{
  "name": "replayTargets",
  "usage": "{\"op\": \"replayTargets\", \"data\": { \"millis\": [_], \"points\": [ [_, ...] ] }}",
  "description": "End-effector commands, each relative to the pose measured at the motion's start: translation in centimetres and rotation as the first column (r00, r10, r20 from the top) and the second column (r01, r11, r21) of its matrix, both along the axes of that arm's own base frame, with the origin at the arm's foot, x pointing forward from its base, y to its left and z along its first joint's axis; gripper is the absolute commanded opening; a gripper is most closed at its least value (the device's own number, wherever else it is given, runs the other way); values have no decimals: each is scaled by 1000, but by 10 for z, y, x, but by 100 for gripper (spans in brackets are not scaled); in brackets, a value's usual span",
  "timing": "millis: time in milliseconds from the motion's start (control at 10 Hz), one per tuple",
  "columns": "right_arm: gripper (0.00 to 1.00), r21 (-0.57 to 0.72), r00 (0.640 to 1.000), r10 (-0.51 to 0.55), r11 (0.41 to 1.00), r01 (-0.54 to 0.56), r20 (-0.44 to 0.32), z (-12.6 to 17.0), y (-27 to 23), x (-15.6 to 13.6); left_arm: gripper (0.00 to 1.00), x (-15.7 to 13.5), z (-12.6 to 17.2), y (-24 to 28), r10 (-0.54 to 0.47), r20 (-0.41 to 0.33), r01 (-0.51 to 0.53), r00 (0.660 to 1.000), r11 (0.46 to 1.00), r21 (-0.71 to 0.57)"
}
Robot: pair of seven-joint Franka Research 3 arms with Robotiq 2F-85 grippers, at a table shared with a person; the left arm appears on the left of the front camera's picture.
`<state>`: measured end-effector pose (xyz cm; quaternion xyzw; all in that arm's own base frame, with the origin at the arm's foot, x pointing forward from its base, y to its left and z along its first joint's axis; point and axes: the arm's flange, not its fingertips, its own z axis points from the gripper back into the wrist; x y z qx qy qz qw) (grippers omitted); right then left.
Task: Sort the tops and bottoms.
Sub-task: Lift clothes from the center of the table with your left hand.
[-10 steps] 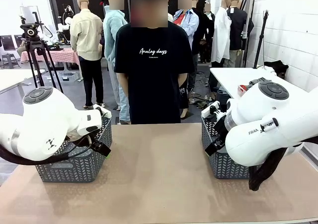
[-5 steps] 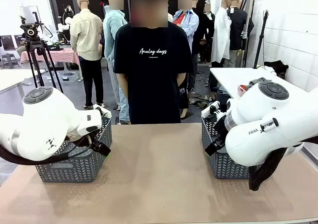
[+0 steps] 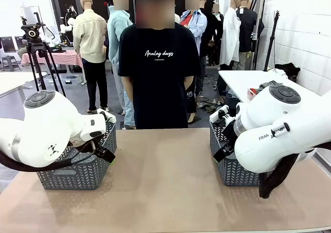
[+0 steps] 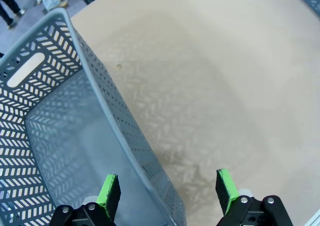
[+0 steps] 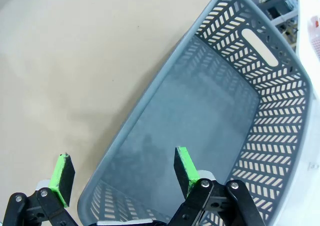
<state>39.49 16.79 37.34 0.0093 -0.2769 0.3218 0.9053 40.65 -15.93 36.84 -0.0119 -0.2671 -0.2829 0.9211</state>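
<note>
Left gripper point(image 4: 166, 186): splayed wide, clasping nothing, astride left basket point(image 4: 50, 85) wall, one pad inside, other over table point(image 4: 225, 85). Right gripper point(image 5: 123, 168): splayed likewise, astride right basket point(image 5: 270, 136) rim. Garments' place relative to fingers: no garment near either gripper.

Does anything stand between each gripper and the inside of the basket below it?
No loose thing does. But the open left gripper straddles the wall of the left basket, the open right gripper the rim of the right basket; a straight descent would likely hit them.
</note>
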Motion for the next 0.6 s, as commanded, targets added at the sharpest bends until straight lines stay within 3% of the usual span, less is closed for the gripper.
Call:
{"op": "replayTargets", "data": {
  "millis": [0,500],
  "points": [
    [100,1,1000,-1,1000,1,0,0,0,0,100,0,0,3,4,-2,-4,1000,1000,-5],
    [100,1,1000,-1,1000,1,0,0,0,0,100,0,0,3,4,-2,-4,1000,1000,-5]
  ]
}}
